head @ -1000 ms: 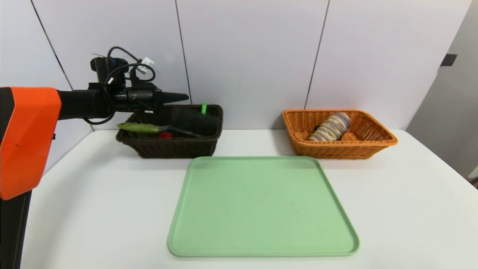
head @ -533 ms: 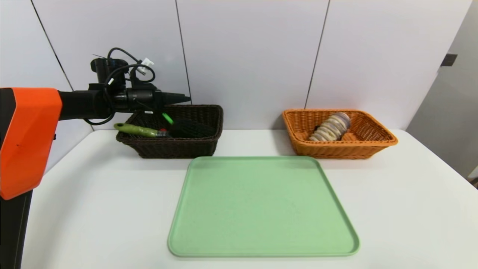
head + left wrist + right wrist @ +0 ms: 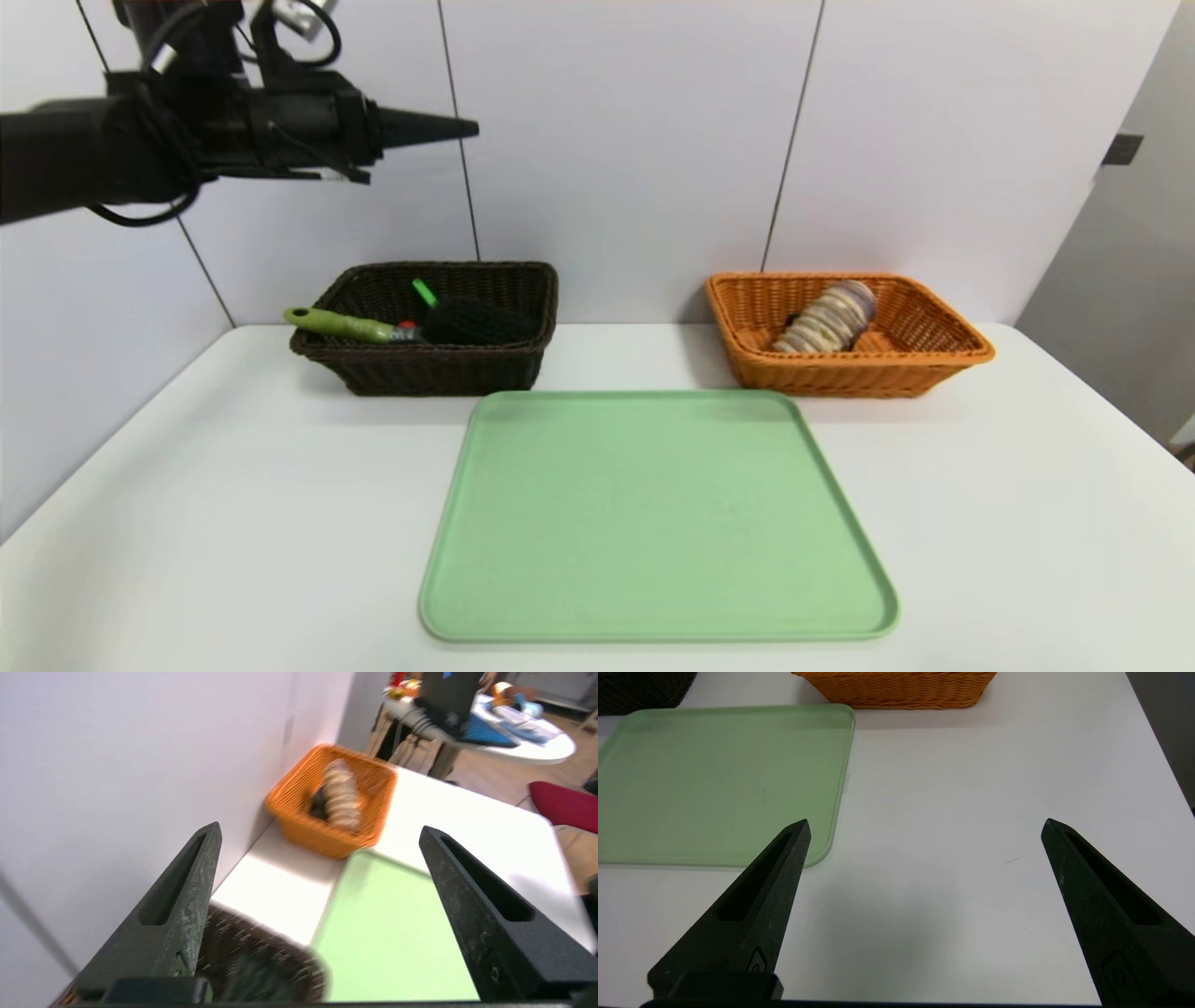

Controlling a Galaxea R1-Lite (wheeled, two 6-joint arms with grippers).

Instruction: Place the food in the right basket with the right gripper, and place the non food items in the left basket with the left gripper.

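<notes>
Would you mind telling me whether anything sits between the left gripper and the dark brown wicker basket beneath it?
Nothing visible does. The left gripper hangs open and empty in free air above the dark brown wicker basket, which holds the olive-handled black brush. The green tray lies nearer the robot, clear of that path.

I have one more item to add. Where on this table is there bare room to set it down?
The flat green plastic tray is bare, as is the white table on both sides of it and between the baskets. The dark brown wicker basket is crowded; the orange wicker basket is partly filled.
</notes>
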